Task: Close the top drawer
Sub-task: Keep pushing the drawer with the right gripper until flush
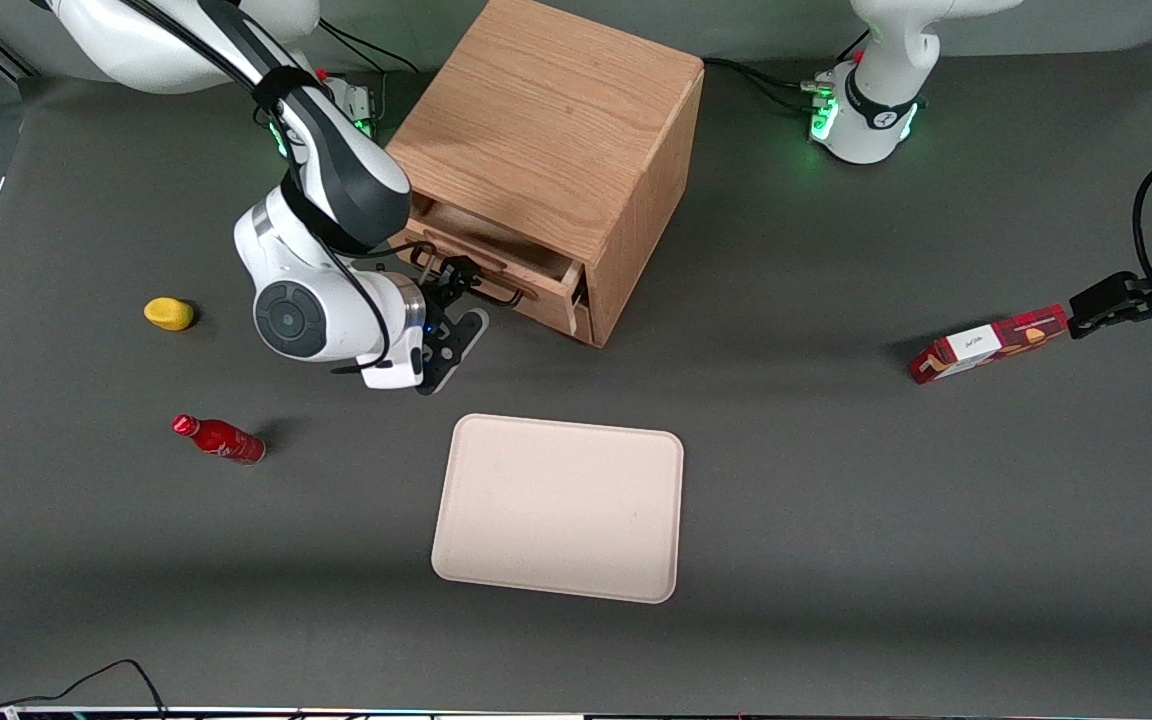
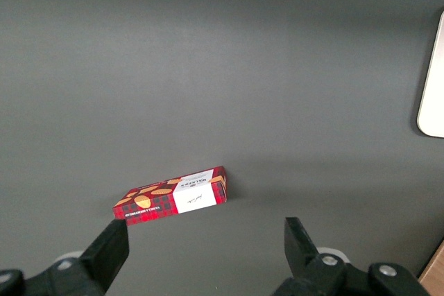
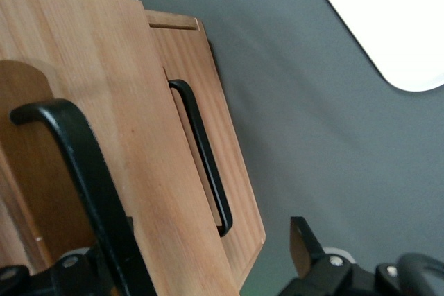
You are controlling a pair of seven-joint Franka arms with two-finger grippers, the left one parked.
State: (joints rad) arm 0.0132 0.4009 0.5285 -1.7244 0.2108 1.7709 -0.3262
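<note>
Top drawer [image 1: 496, 262] juts partly out of the oak cabinet [image 1: 546, 150], its handle [image 3: 83, 185] just in front of the claw [image 1: 451, 335], fingers spread wide and empty. Risk: a finger snags the bar, or an off-centre push jams the drawer askew.

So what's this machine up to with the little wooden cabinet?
The working arm has its gripper right in front of the oak cabinet, fingers open, beside the black handle of the top drawer. That drawer is pulled partly out; the drawer below it is shut. A tray, a red bottle and a yellow object lie untouched on the table.
</note>
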